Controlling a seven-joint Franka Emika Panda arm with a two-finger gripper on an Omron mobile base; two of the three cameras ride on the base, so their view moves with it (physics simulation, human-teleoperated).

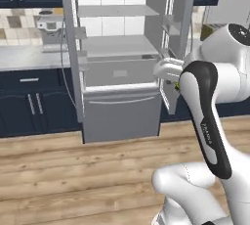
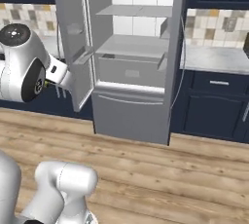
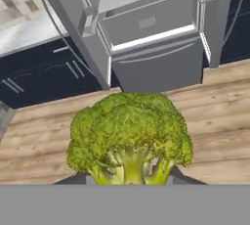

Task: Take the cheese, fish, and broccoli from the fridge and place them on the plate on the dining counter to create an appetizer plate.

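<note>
Hand view: the broccoli [image 3: 128,138] is seen large and close, a rounded bumpy yellow-green crown with paler forked stems below, sitting right at the gripper [image 3: 128,180]. The stem base is gripped between the two dark finger tips [image 3: 181,177], whose ends just show either side of it, so the gripper is clamped on the broccoli. A speck of green [image 1: 177,87] is made out at the hand in the left base view, mostly covered by the arm's dark elbow.

Beyond the gripper, the fridge [image 3: 156,48] is seen with both doors swung open, grey steel outside, white inside, with clear shelves, door bins and a pulled lower drawer front. Well apart from the gripper the fridge stands, with light wooden plank floor [image 3: 44,131] between and below. Dark navy cabinets [image 1: 29,101] flank the fridge, topped by a grey wall counter [image 1: 24,57] and a tiled backsplash [image 2: 214,23].

In the right base view the white hand is seen at the left beside the arm's dark-faced wrist joint, so the gripper can be made out there. The fridge top is cut off in all views. Shelf contents cannot be told. Small items on the wall counter are too blurred to name.
</note>
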